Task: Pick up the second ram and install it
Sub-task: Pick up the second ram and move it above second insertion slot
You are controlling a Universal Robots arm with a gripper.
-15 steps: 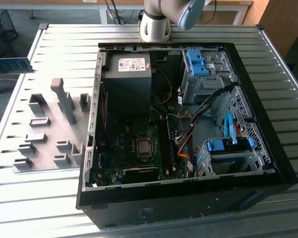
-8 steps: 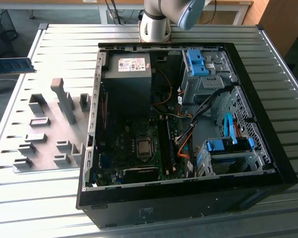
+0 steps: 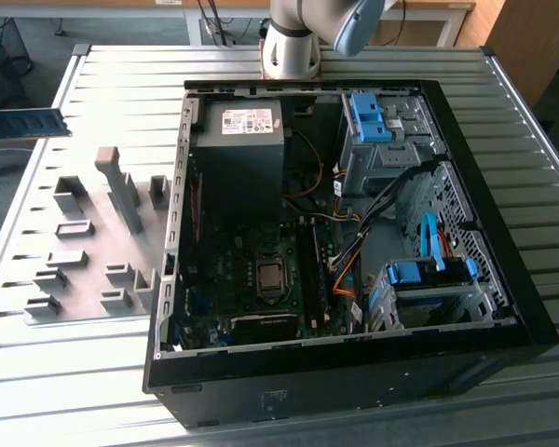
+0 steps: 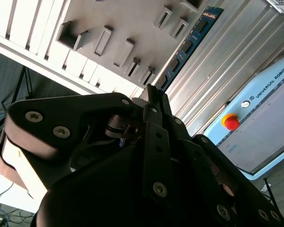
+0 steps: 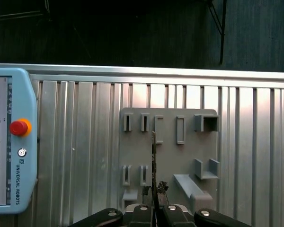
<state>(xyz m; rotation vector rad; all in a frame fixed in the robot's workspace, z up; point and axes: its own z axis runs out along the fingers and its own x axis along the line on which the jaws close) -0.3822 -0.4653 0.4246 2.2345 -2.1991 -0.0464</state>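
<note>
The second ram (image 3: 20, 123), a thin blue-green memory stick, hangs level above the table at the exterior view's far left, beyond the grey fixture plate (image 3: 93, 251). In the second wrist view my gripper (image 4: 151, 97) is shut on one end of the ram (image 4: 189, 40), which juts out past the fingers over the plate (image 4: 113, 28). The first wrist view shows the ram (image 5: 154, 161) edge-on as a thin line rising from my gripper (image 5: 155, 210) above the plate (image 5: 189, 146).
An open computer case (image 3: 503, 307) lies on the slatted metal table (image 3: 93, 391), with the motherboard (image 3: 261, 279) and its memory slots (image 3: 309, 270) exposed. A teach pendant (image 5: 9, 142) with a red stop button lies on the table beside the fixture plate.
</note>
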